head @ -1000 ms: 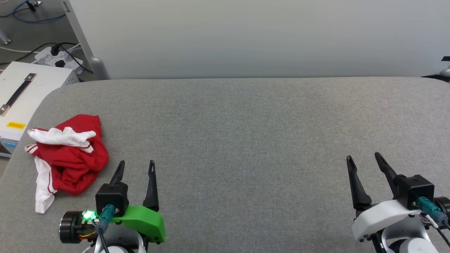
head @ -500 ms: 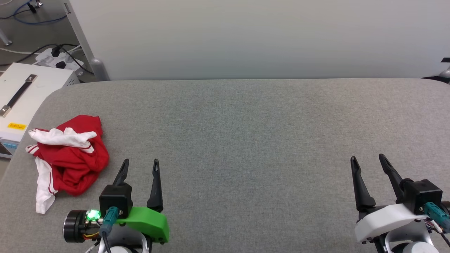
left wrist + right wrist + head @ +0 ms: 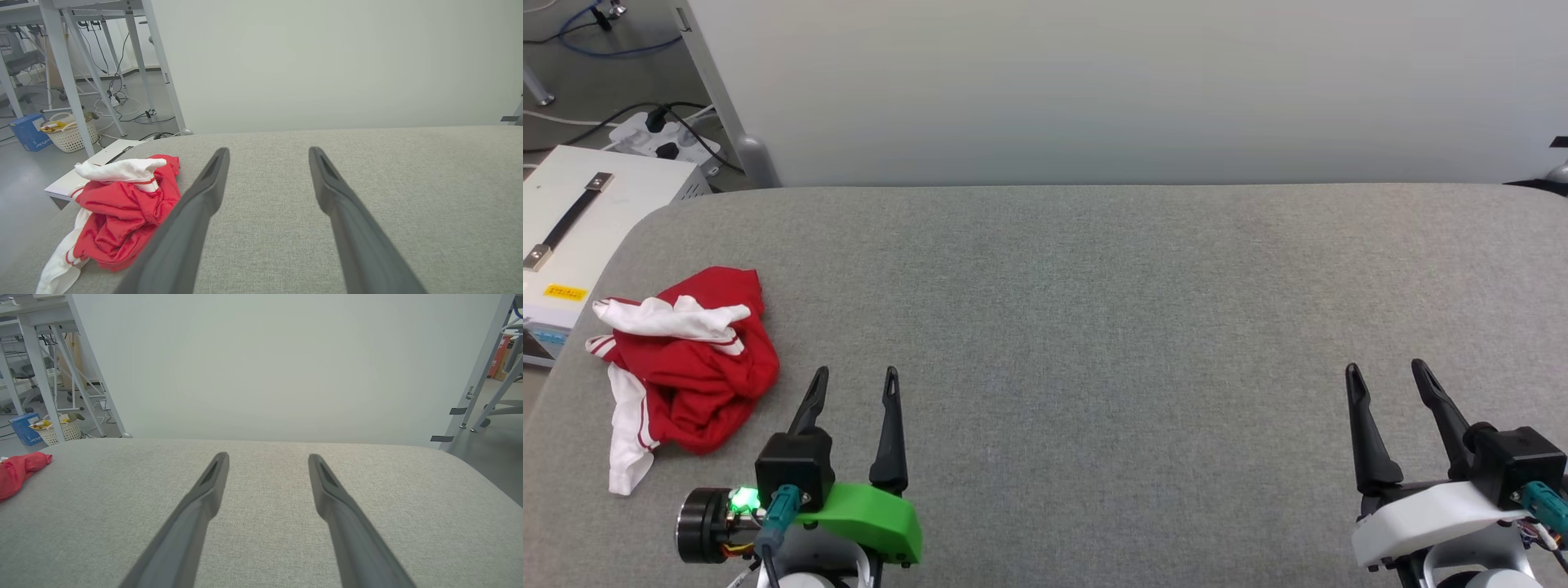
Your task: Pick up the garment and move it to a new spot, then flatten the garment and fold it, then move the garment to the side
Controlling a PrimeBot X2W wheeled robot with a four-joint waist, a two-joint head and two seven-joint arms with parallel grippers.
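Note:
The garment (image 3: pixel 690 367), a red jersey with white sleeves, lies crumpled in a heap near the left edge of the grey padded table (image 3: pixel 1094 310). It shows again in the left wrist view (image 3: pixel 122 212), and its red edge reaches into the right wrist view (image 3: pixel 18 471). My left gripper (image 3: pixel 856 377) stands open just right of the heap, apart from it, with nothing between its fingers (image 3: pixel 204 196). Far off at the lower right, my right gripper (image 3: pixel 1387 371) is open and empty over bare cloth.
A white equipment box (image 3: pixel 572 220) with a strap handle sits off the table's left edge. A pale partition wall (image 3: pixel 1094 82) runs behind the far edge. Cables and a power strip (image 3: pixel 662 135) lie on the floor at the back left. A white basket (image 3: pixel 69 130) stands beyond.
The whole head view has shifted slightly, so the camera moved. Both grippers have drifted a little to the right in the picture and stay open. The garment lies as before.

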